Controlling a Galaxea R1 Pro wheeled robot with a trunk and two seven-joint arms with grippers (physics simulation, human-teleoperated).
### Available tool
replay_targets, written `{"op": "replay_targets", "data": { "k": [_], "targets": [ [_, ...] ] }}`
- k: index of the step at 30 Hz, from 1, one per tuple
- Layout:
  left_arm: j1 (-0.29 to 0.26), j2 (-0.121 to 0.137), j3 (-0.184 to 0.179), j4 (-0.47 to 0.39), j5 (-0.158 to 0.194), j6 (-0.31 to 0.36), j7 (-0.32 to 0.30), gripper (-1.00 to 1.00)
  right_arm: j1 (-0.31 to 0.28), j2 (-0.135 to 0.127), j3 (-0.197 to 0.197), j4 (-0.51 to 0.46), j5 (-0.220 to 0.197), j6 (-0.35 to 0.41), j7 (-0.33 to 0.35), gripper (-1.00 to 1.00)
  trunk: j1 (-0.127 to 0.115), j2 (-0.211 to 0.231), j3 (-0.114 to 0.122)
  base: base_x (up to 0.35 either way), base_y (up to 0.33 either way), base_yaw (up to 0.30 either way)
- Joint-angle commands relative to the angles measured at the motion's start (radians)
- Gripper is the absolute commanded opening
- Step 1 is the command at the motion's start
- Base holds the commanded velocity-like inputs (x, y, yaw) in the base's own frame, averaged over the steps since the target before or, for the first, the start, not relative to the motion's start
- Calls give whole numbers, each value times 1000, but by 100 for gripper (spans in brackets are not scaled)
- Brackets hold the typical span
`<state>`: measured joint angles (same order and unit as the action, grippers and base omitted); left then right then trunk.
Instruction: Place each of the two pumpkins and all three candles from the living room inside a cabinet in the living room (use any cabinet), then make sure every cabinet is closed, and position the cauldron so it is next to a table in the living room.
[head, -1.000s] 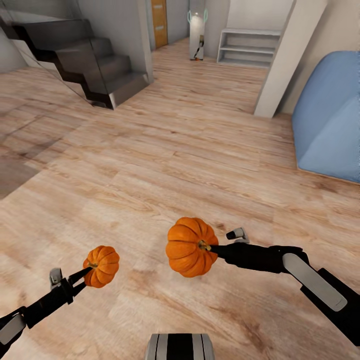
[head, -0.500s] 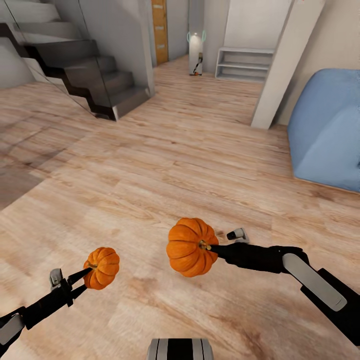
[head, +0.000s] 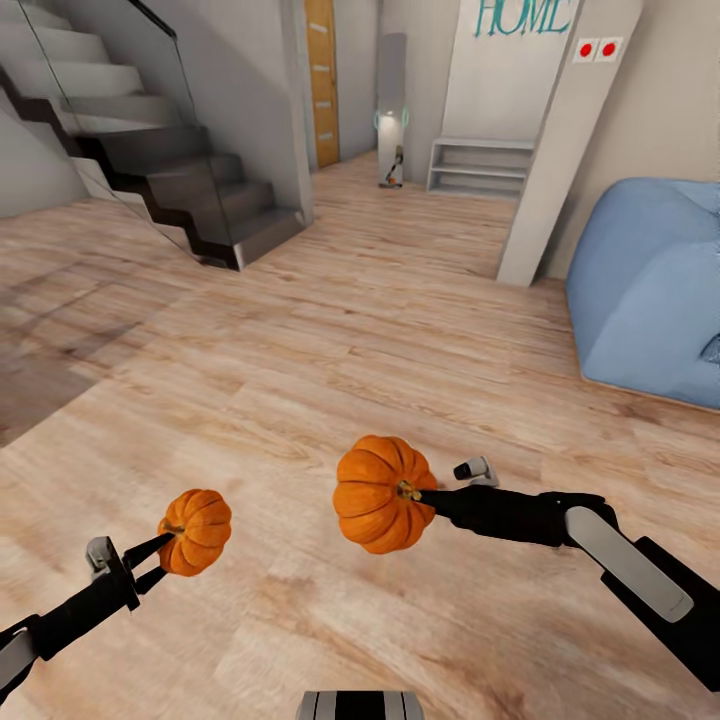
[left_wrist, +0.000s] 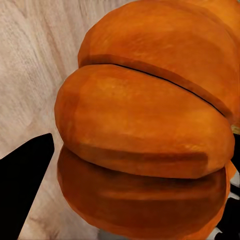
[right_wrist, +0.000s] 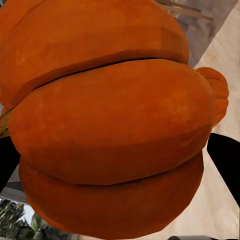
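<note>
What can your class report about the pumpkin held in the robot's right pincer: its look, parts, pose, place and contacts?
The larger pumpkin is bright orange, round and deeply ribbed, with a matte rind. It hangs above the wooden floor, lying sideways, its short brownish stem pointing at the right pincer, whose fingers stand wide apart across the pumpkin's body. In the right wrist view its segments loom close.

"HOME" in teal on wall (head: 500, 70)

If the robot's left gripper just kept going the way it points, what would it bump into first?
The left gripper already holds a pumpkin. Beyond it lies bare wooden floor; the staircase looks next, though depth is unclear.
</note>
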<state>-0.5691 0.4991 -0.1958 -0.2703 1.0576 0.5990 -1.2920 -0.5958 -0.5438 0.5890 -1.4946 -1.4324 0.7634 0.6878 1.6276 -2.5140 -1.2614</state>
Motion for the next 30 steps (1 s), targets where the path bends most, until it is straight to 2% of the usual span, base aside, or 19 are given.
{"op": "replay_targets", "data": {
  "k": [1,23,30],
  "targets": [
    [0,1,-8,1,8,7,-1,-100,-1,-1,2,3,-4,4,-2,-100,-1,0,5,0,0,102],
    [0,2,-8,1,11,7,-5,-100,-1,-1,2,5,-1,4,-2,-100,-10,5,120,0,0,175],
    [0,17,-8,2,13,7,-6,-100,-1,-1,2,11,-2,4,-2,-100,-14,7,155,0,0,184]
  ]
}}
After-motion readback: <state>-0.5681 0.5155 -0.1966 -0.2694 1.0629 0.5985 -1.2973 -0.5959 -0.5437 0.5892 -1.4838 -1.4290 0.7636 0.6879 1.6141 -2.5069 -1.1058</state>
